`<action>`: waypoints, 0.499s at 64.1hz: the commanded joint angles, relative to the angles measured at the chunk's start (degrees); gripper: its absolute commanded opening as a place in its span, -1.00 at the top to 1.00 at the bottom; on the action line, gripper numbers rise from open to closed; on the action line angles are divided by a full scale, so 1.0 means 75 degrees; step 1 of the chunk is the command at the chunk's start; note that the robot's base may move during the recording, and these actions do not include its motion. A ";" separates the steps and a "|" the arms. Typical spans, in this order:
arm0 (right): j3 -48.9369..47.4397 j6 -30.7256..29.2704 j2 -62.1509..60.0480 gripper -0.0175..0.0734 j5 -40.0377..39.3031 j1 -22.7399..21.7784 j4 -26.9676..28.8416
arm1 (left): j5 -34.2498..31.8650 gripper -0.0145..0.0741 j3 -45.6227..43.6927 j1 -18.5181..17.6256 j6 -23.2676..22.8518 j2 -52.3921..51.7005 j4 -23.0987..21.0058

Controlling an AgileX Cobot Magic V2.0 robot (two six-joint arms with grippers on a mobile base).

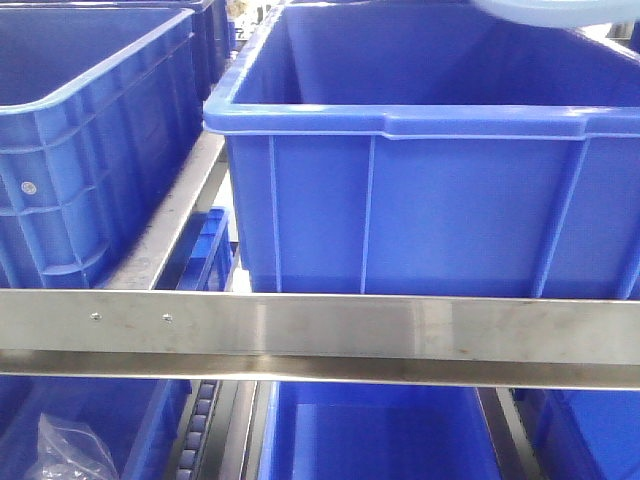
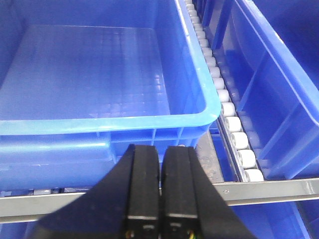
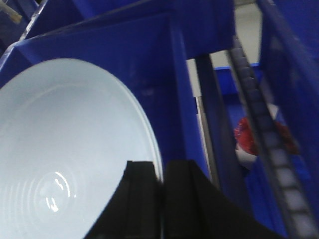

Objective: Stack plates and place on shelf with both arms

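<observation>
Right gripper [image 3: 160, 184] pinched on the rim of a pale blue-white plate [image 3: 65, 149], held tilted over a blue crate [image 3: 164, 59] on the steel shelf [image 1: 320, 325]. Plate edge just visible at the top right corner above that crate. Left gripper [image 2: 160, 184] closed, empty, poised at the front rim of another blue crate [image 2: 99, 124] beside a roller track [image 2: 229, 114].

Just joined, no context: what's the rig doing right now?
The right tool is pinched on the rim of a pale plate, holding it over a blue crate on the steel shelf. The front view shows only the plate's edge at the top, above the large crate. The left tool is closed on nothing, hovering in front of another, empty blue crate. Both views show the same one plate.
</observation>
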 commanded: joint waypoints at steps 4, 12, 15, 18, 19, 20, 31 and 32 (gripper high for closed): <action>-0.1826 -0.0032 0.1304 -0.19 -0.0349 0.0645 0.0112 | -0.0648 0.48 -0.0231 0.0016 -0.0041 0.0027 -0.0057; -0.2707 -0.0032 0.2103 -0.70 0.0503 0.1017 0.0112 | -0.0648 0.48 -0.0231 0.0016 -0.0041 0.0027 -0.0057; -0.2715 -0.0032 0.2131 -0.65 0.0664 0.1078 0.0112 | -0.0648 0.48 -0.0231 0.0016 -0.0041 0.0027 -0.0057; -0.2637 -0.0032 0.2083 -0.60 0.0880 0.1077 0.0112 | -0.0648 0.48 -0.0231 0.0016 -0.0041 0.0027 -0.0057; -0.2606 -0.0032 0.2055 -0.59 0.0937 0.1077 0.0112 | -0.0648 0.48 -0.0231 0.0016 -0.0041 0.0027 -0.0057; -0.2546 -0.0032 0.2006 -0.57 0.0990 0.1077 0.0112 | -0.0648 0.48 -0.0231 0.0016 -0.0041 0.0027 -0.0057; -0.1285 -0.0032 0.0945 -0.32 0.0673 0.0844 0.0104 | -0.0648 0.48 -0.0231 0.0016 -0.0041 0.0027 -0.0057; -0.1133 -0.0032 0.0818 -0.29 0.0597 0.0806 0.0104 | -0.0648 0.48 -0.0231 0.0016 -0.0041 0.0027 -0.0057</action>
